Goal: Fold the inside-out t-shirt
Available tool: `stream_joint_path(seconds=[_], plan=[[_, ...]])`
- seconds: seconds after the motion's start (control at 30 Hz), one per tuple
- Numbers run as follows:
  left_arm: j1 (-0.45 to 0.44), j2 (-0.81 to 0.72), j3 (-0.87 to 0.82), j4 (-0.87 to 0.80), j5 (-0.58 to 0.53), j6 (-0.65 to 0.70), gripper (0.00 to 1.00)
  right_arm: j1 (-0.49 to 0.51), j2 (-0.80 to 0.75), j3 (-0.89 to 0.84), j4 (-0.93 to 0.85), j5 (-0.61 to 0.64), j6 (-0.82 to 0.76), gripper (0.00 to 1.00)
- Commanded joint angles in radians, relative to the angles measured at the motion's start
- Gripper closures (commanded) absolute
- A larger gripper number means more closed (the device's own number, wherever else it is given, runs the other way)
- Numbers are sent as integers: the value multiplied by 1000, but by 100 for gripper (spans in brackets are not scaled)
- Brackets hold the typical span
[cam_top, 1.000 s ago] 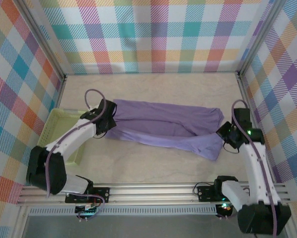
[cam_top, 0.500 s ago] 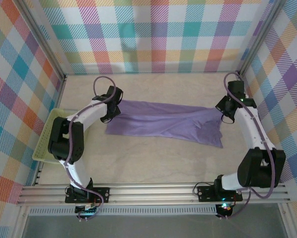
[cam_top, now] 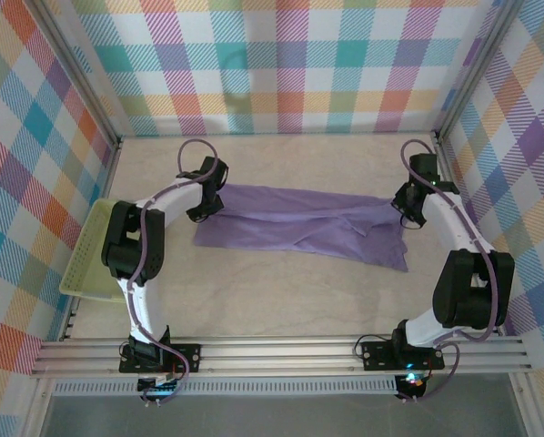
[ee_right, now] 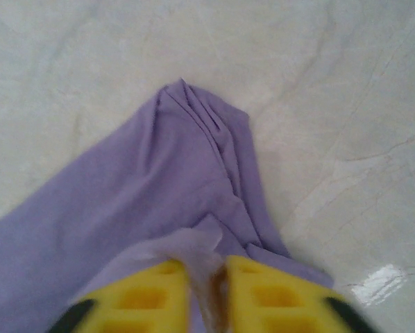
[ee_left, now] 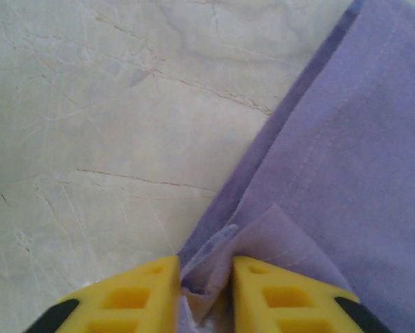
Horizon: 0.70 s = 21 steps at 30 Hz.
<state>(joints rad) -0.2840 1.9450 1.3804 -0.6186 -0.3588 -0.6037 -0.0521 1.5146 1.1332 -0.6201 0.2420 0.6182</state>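
Left gripper point(ee_left: 206, 269) is standing with its yellow jaws slightly apart, a fold of the inside-out t-shirt point(cam_top: 299, 228) poking up between them. Right gripper point(ee_right: 207, 270) is straddling the bunched corner at the opposite end; blur is hiding whether it is pinching. The shirt is lying as a long wrinkled band across the table point(cam_top: 281, 291), apart from the green tray point(cam_top: 88, 255) at the left edge.

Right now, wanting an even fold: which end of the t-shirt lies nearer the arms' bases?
The t-shirt end by the right hand: its corner reaches nearer than the left end's.
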Motion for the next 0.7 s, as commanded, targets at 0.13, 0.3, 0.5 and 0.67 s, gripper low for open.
stream_joint_path(seconds=[0.13,0.3,0.5,0.67], plan=[[17,-71,32,-95,-23,31,52,-2,-48,-37,-27,-2,-28,51],[-14,-197,-37,-96,-23,29,38,24,-148,-96,-34,-90,-55,38],[-121,-238,-84,-33,69,29,37,107,-140,-156,3,-219,-64,38],[-148,-169,-55,-7,132,25,39,169,-64,-159,22,-234,-55,38]])
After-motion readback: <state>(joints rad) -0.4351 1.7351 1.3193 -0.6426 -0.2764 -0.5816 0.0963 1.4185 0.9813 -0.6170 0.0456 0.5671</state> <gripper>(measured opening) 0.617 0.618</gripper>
